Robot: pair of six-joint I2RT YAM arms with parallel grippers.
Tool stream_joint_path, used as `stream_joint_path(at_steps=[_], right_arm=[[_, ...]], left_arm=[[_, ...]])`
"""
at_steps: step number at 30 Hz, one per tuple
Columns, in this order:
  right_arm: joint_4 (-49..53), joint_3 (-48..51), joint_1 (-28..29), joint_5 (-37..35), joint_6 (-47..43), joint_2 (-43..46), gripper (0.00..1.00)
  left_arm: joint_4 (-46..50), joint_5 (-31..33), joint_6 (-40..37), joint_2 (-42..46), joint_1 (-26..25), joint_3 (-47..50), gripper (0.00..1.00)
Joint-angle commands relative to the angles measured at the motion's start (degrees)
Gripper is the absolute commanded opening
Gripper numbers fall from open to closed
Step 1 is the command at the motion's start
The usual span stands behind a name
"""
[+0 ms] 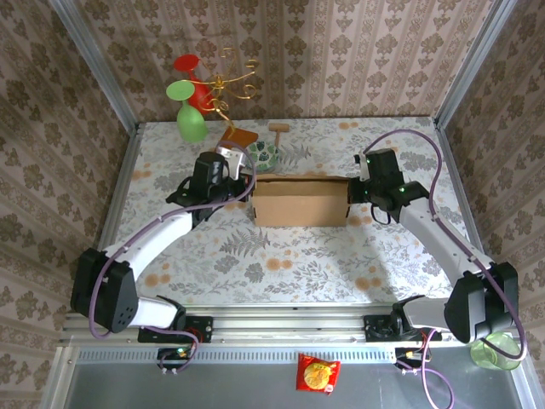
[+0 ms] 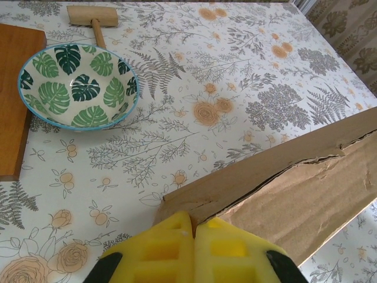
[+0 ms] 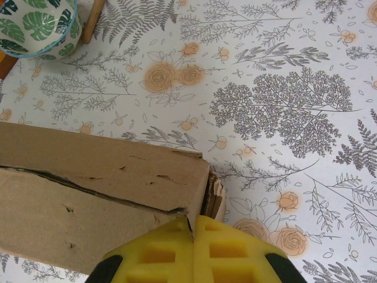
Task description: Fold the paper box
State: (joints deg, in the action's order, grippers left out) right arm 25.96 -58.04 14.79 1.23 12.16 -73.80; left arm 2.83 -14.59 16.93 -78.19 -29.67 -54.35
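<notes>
the paper box (image 1: 301, 201) lies in the middle of the surface (image 1: 281, 268), its long axis running left to right across the top view, with one arm at each short end. the left tool (image 1: 244, 184) sits at the left end and the right tool (image 1: 354, 192) at the right, so neither is nearer. both are pressed together, the cardboard corner meeting the seam of the fingers; whether a thin flap is caught between them i cannot tell. a bowl (image 1: 266, 154) stands close above the box's left end, so room there looks tight. below the box, toward the bases, the surface lies open.
</notes>
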Motion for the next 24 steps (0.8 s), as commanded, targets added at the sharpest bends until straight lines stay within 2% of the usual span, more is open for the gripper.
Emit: stream_joint_path(at_steps=[1,7,16,24], right_arm=[[0.7,3.0,0.9,1.1,-1.2,1.0,0.00],[-0.1,4.3,1.0,0.9,-1.9,1.5,0.00],[0.5,2.8,1.2,0.7,-1.9,0.4,0.00],[0.4,3.3,1.4,0.6,-2.2,0.6,0.00]], left_arm=[[3.8,-2.9,2.0,0.0,-1.9,3.6,0.00],[1.1,-3.0,3.4,1.0,-2.0,6.5,0.00],[4.9,-3.2,3.1,0.1,-1.9,4.1,0.00],[-1.2,-3.3,6.5,1.5,-2.1,9.7,0.00]])
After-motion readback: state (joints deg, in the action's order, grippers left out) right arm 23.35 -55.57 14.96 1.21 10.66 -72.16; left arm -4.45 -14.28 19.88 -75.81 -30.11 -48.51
